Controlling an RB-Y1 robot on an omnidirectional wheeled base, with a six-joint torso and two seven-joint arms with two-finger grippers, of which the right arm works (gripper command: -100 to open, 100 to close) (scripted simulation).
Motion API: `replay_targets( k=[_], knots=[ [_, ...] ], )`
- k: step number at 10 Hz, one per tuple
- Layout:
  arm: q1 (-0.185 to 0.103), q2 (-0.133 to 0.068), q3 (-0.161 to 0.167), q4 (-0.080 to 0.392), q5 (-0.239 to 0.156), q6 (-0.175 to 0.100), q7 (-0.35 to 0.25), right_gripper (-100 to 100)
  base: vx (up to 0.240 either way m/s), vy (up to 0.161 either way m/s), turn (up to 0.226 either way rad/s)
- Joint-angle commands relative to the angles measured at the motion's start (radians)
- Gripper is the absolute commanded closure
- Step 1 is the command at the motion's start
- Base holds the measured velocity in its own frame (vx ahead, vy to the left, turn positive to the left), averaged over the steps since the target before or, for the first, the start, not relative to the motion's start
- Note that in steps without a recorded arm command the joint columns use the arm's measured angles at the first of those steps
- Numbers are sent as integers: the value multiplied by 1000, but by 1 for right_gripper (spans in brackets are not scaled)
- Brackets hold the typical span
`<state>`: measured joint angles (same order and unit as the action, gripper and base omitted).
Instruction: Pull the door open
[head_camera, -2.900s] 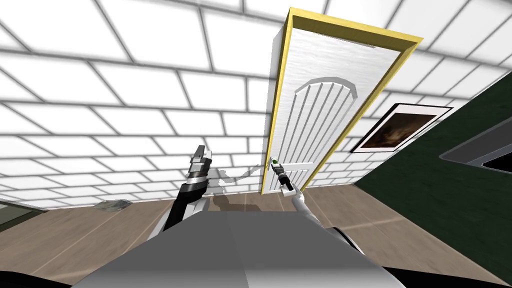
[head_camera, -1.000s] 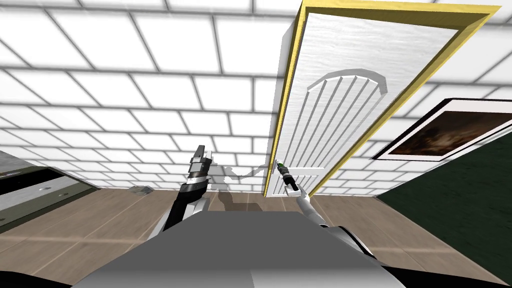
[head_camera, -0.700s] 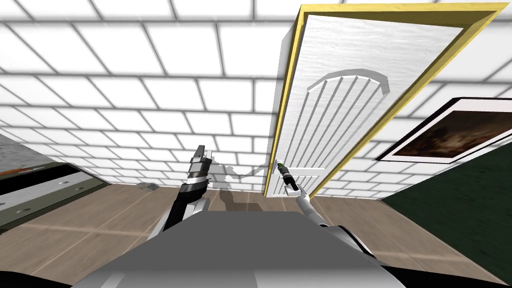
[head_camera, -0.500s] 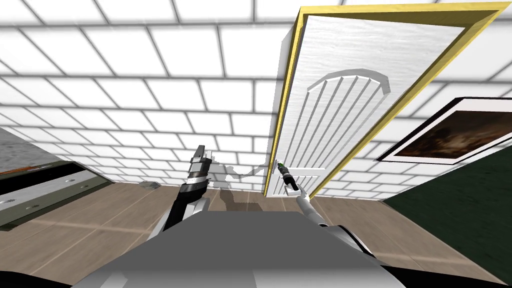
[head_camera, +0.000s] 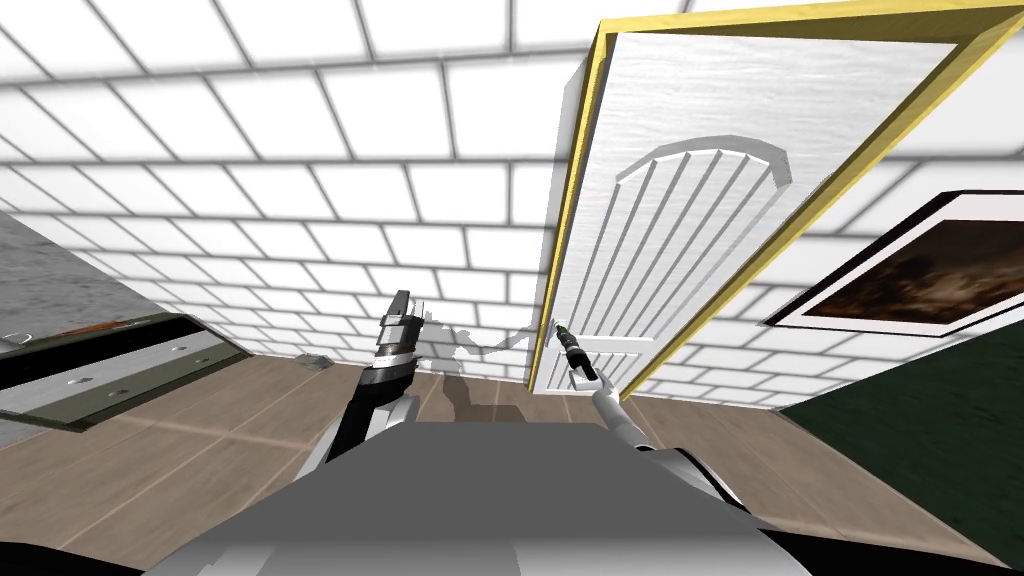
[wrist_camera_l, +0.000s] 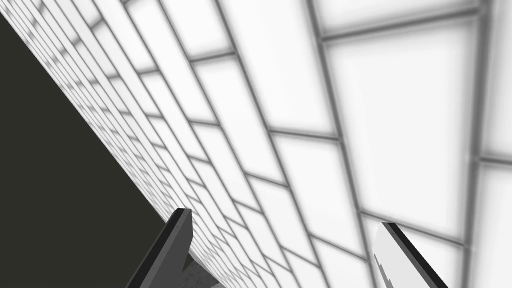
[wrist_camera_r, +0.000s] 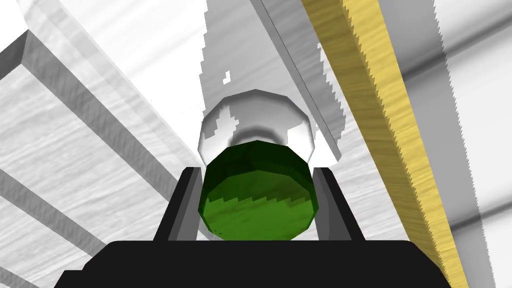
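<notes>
A: What lies furthest left?
B: At nine o'clock in the head view there is a low olive-grey cabinet with a pale grey face. It stands on the brown plank floor, and a grey wall runs behind it.

A: And the left arm?
B: It is raised at eleven o'clock, in front of the white tiled wall. The left gripper stands wide, its two blades well apart with nothing between them.

A: Where is the door?
B: At one o'clock. It is a tall white door with an arched, slatted panel, set in a yellow wooden frame. Its round dark green knob sits near the frame-side edge, on a pale, shiny round base.

A: Is the right hand on it?
B: Yes. The right gripper is clamped on the knob, with a finger pressing each side.

A: Further right?
B: At three o'clock a dark picture in a black-and-white border hangs on the tiles. A dark green wall is at four.
</notes>
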<state>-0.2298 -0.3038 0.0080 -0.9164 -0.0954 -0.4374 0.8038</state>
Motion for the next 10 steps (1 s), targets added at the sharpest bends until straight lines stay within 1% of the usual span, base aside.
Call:
replay_targets(
  k=[1, 2, 3, 4, 5, 6, 7, 8, 9, 10],
  knots=[
    [-1, 2, 1, 4, -13, -1, -50, 100, -36, -24, 49],
    [-4, 2, 0, 8, -25, -2, -75, 100, -52, -40, 103],
    [-4, 2, 0, 8, -25, -2, -90, 100, -41, -36, 47],
    [-7, 1, 0, 12, -37, -4, -126, 100, -36, -26, 61],
    [-7, 1, 0, 12, -37, -4, -130, 100, -26, -19, 36],
    [-9, 1, 0, 16, -48, -5, -170, 100, -35, -22, 58],
    [-12, 0, -1, 20, -60, -6, -195, 100, -53, -38, 113],
    [-12, 0, -1, 20, -60, -6, -210, 100, -40, -28, 43],
    [-15, 0, -1, 25, -73, -8, -245, 100, -35, -27, 58],
    [-15, 0, -1, 25, -73, -8, -251, 100, -24, -21, 38]
  ],
)
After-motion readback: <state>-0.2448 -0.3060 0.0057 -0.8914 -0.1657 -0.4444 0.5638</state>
